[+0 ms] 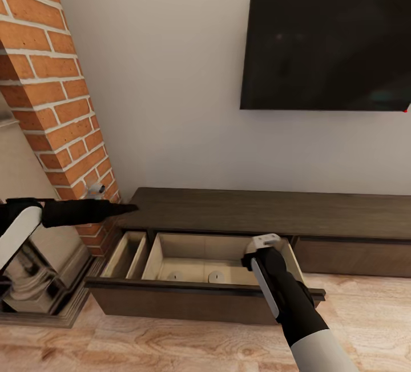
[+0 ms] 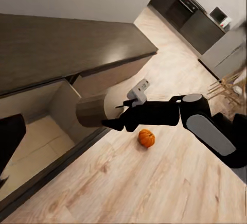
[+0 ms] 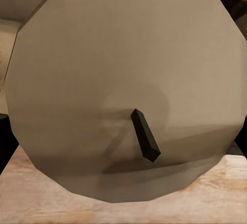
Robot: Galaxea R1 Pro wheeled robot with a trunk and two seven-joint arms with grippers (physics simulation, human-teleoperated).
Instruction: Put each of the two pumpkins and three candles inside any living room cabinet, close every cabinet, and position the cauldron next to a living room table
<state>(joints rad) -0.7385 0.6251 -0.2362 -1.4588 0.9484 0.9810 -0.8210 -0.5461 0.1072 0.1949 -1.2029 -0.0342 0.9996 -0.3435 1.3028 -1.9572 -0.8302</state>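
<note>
Close up, candle [image 3: 123, 90] hides right claw

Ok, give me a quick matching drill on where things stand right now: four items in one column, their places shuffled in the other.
Items:
1. pumpkin
2. gripped candle
3. pair of candles
4. television

Places:
a. on the wall above the cabinet
b. lying on the bottom of the open drawer
c. on the wooden floor, outside the drawer
d. in the right gripper, at the drawer's right end

Pairs: 1-c, 2-d, 3-b, 4-a
</note>
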